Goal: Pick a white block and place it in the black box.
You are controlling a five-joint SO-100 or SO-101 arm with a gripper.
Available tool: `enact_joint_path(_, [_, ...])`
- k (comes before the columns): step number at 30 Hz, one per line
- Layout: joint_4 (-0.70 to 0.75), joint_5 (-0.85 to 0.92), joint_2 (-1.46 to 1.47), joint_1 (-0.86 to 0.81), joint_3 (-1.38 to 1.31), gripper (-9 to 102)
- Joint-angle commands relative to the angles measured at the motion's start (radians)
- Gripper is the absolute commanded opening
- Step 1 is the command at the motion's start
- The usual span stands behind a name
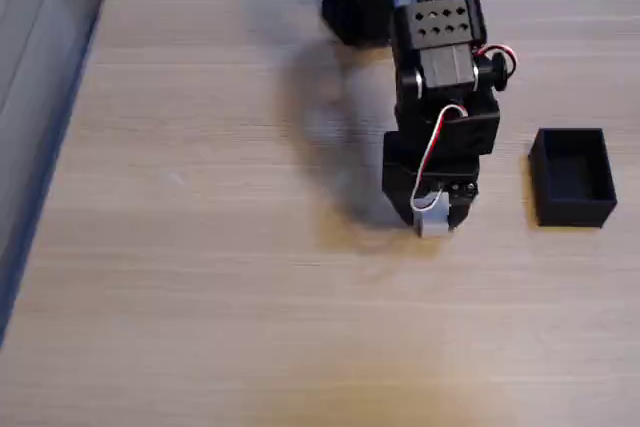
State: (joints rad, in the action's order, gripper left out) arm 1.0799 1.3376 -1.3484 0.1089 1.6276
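While the tool (434, 219) grips the white block (433, 221) just above the tabletop (200, 247), the black box (572, 177) lies to its right in the fixed view, near.

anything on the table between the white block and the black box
No. In the fixed view, the stretch of table between the white block, at the tip of the hand, and the black box is bare wood.
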Motion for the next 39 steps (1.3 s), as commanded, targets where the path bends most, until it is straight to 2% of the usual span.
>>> enact_joint_path(1, [0.008, 0.025, -0.002, 0.008, -0.037, 16])
enact_joint_path(8, [0.034, 0.051, -0.006, 0.008, -0.035, 0])
enact_joint_path(14, [0.069, 0.091, -0.106, -0.021, 0.017, 0])
enact_joint_path(23, [0.133, 0.137, -0.554, -0.043, 0.296, 0])
enact_joint_path(32, [0.235, 0.052, -1.014, 0.206, 0.545, 0])
enact_joint_path(39, [0.262, -0.106, -0.985, 0.465, 0.385, 0])
